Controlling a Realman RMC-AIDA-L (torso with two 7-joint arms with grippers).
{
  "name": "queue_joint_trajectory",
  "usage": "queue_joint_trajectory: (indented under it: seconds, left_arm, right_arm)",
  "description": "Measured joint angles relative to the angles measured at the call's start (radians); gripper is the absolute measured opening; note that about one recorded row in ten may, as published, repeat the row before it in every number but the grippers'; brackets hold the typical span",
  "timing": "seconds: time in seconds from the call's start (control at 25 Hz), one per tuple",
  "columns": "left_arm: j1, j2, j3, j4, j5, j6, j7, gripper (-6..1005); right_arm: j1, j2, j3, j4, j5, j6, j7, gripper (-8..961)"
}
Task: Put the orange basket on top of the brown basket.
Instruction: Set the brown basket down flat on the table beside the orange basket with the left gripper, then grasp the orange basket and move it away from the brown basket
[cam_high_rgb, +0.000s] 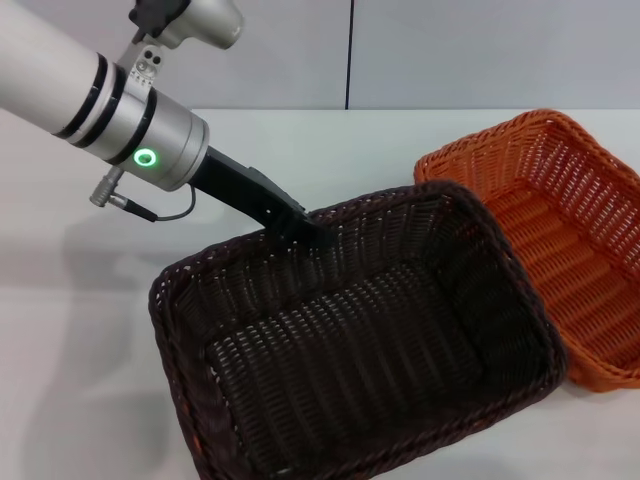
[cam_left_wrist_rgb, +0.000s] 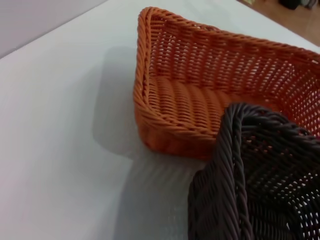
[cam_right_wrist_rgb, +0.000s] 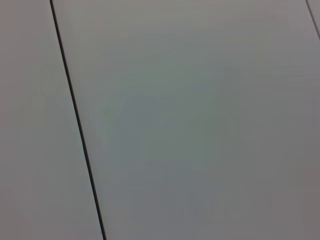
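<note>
The brown basket (cam_high_rgb: 470, 300) fills the middle of the head view, tilted, with its right corner overlapping the near left edge of the orange basket (cam_high_rgb: 575, 225). My left gripper (cam_high_rgb: 303, 228) is shut on the brown basket's far rim and holds it up off the table. The orange basket sits flat on the table at the right and is empty. In the left wrist view a corner of the brown basket (cam_left_wrist_rgb: 250, 175) stands in front of the orange basket (cam_left_wrist_rgb: 190, 95). The right gripper is out of view.
The white table (cam_high_rgb: 80, 330) runs left of the baskets and behind them to a grey wall. A thin orange sliver (cam_high_rgb: 203, 458) shows under the brown basket's near left edge. The right wrist view shows only a grey panel with a dark seam (cam_right_wrist_rgb: 75, 115).
</note>
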Motion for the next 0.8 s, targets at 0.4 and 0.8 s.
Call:
queue_joint_trajectory:
  seconds: [0.4, 0.8]
  left_arm:
    - [0.029, -0.007, -0.02, -0.041, -0.021, 0.037, -0.059, 266]
    - [0.192, -0.012, -0.032, -0.161, -0.402, 0.116, 0.117, 649]
  right_arm:
    - [-0.001, -0.007, -0.034, -0.004, -0.052, 0.008, 0.07, 583]
    - [-0.048, -0.078, -0.206, -0.191, -0.541, -0.047, 0.598, 583]
